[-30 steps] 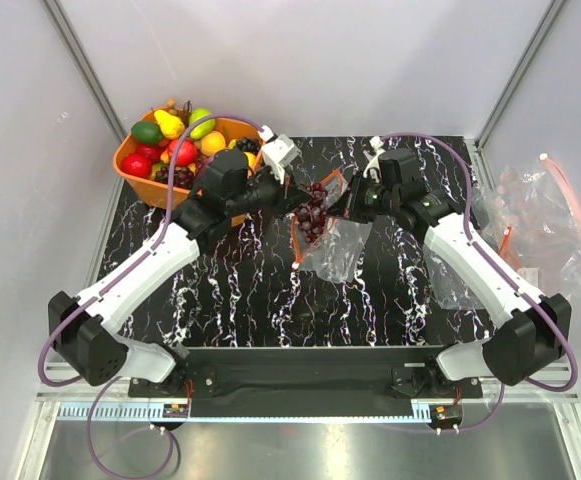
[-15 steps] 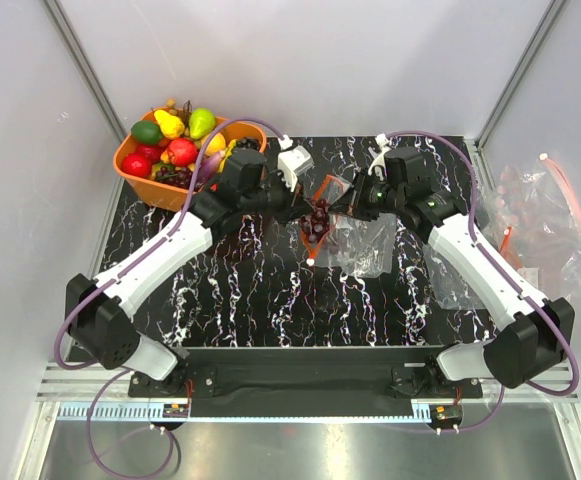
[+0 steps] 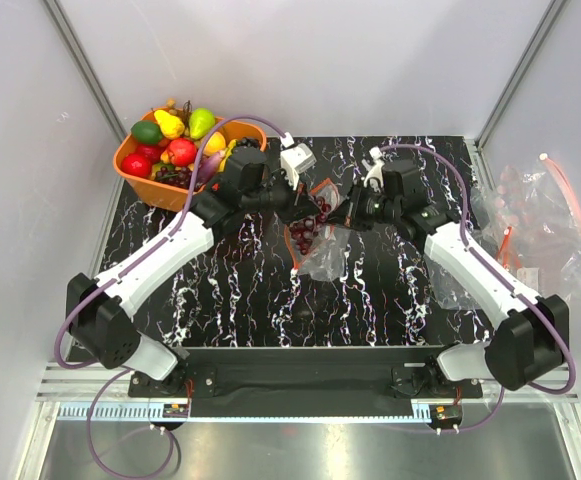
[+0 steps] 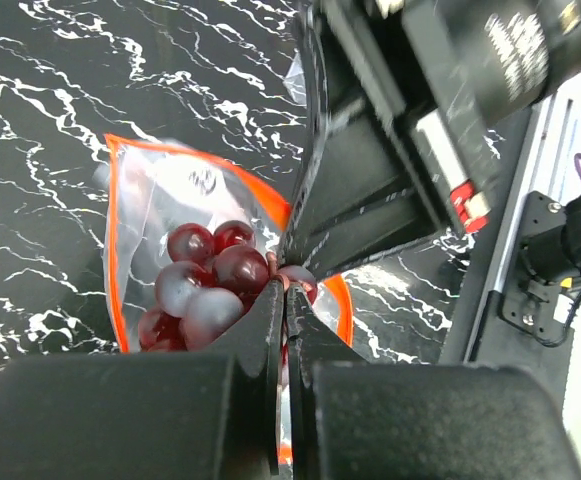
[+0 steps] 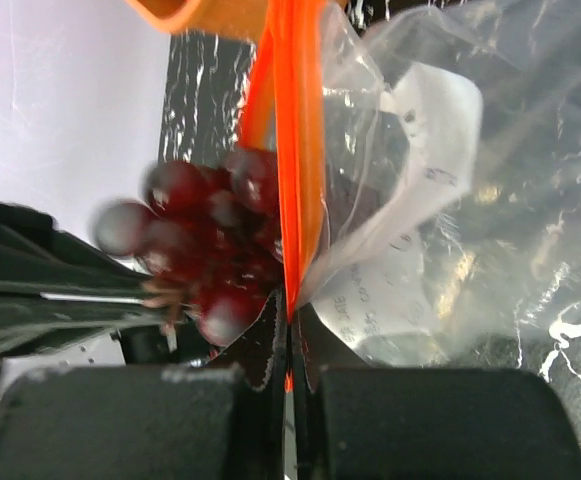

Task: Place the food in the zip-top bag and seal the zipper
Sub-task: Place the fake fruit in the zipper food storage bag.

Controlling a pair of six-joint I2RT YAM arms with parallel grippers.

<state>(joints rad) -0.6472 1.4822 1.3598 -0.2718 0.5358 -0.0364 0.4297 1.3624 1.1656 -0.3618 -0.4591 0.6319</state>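
Grapes (image 3: 305,229) sit lower and further left than 0.5 s back. The bag (image 3: 328,255) has drawn in from a wide spread to a narrower hang beneath them. Right end effector (image 3: 343,212) has hardly moved.

Left end effector (image 4: 284,292): fingers pressed together, no gap, tips right at the top of the bunch. It looks clamped on the stem, though the stem barely shows.

Right end effector: fingers together on the orange zipper (image 5: 295,150), pinching 1 lip of the mouth and holding it up.

Grapes, left wrist view: most berries lie behind clear film, inside the orange outline of the mouth. Right wrist view: part of the bunch sits just beside the strip, so I cannot tell whether all of it has cleared the lip.

Lower part of the bag hangs above the table (image 3: 240,290), top lifted. Basket (image 3: 122,160) with the other fruit (image 3: 180,150) stands well apart at the far left corner. Spare bags (image 3: 540,215) are heaped past the right edge.

Step in hand, my reading: lowering bunch 1 into the bag.
- Hold the right pinch high and steady so the mouth does not fold over.
- Bring the bunch straight down until every berry is below the strip, and only then let go.
- Pull the left fingers straight up and out. The film is thin and limp and would likely drag along with them.
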